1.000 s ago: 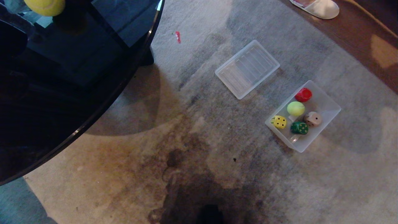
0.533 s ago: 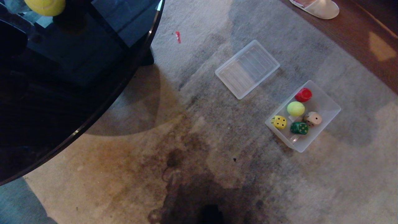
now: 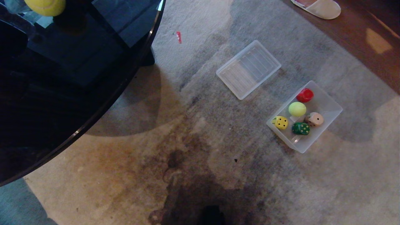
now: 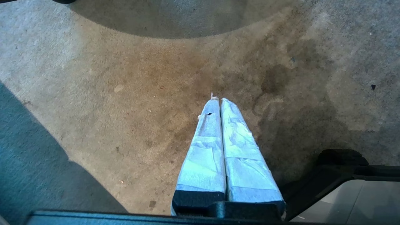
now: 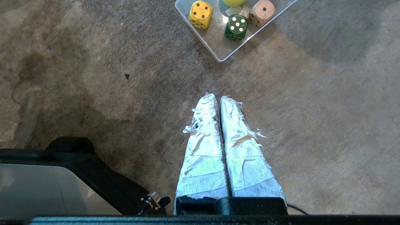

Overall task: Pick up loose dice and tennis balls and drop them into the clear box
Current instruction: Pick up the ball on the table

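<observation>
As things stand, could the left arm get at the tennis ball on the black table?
Probably not directly: the left tool hangs shut over bare carpet, while the tennis ball sits far back on the black table.

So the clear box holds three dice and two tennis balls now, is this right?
Not quite. The clear box holds three dice, yellow, green and beige, but only one tennis ball. The head view shows it.
</observation>
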Robot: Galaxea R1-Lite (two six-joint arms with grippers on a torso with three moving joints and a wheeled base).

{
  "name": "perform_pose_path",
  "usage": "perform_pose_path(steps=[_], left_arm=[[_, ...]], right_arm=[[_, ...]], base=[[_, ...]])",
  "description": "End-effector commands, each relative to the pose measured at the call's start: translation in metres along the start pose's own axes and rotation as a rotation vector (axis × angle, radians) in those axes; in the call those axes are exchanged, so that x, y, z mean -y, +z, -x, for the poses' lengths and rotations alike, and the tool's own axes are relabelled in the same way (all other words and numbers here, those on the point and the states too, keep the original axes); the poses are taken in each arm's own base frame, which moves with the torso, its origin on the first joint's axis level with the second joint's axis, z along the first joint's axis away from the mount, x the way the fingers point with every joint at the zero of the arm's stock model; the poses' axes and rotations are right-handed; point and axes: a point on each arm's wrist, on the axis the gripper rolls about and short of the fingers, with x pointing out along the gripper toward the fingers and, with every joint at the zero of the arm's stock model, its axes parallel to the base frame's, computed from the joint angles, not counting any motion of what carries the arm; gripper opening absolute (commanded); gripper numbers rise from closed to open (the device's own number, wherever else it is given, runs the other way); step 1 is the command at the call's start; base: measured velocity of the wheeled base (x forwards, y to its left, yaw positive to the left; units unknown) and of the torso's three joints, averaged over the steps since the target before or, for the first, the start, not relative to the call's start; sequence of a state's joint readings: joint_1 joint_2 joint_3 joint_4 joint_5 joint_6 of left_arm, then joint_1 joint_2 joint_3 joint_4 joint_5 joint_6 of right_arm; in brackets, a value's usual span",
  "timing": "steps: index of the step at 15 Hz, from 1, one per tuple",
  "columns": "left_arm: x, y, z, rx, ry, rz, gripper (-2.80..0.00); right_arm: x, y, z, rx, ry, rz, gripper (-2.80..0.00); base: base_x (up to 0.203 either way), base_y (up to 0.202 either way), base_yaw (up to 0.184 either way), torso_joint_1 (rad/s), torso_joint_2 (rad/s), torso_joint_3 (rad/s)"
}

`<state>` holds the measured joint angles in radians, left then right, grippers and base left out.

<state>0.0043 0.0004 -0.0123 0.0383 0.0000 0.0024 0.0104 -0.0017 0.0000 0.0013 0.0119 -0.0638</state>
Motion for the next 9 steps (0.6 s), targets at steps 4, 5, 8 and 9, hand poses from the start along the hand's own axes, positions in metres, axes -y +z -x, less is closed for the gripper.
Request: perform_pose_path(steps=[4,5,8,9], left_arm=[[0.0,0.0002,0.0002,0.0,0.0,-0.004,-2.8],[0.0,0.0004,0.0002,0.002,0.0,-0.001,-2.8],[0.0,0.0003,0.0001,0.0,0.0,0.005,-2.8],[0.0,0.0004,0.0,0.0,0.0,0.01,-2.8]], right_arm=[[0.0,-0.0002,-0.0004,-0.004,-0.001,-0.004,-2.8],[0.0,-0.0002,-0.0004,-0.003,0.001,-0.001,-2.8],[0.0,-0.0001,-0.0003,-0.003,0.0,-0.005,-2.8],[0.0,0.0001,-0.0002,-0.002,-0.001,-0.007,-2.8]], base=[[0.0,0.0,0.0,0.0,0.0,0.0],[0.0,0.0,0.0,0.002,0.0,0.044],[0.0,0.0,0.0,0.002,0.0,0.17],[0.0,0.0,0.0,-0.002,0.01,0.207]])
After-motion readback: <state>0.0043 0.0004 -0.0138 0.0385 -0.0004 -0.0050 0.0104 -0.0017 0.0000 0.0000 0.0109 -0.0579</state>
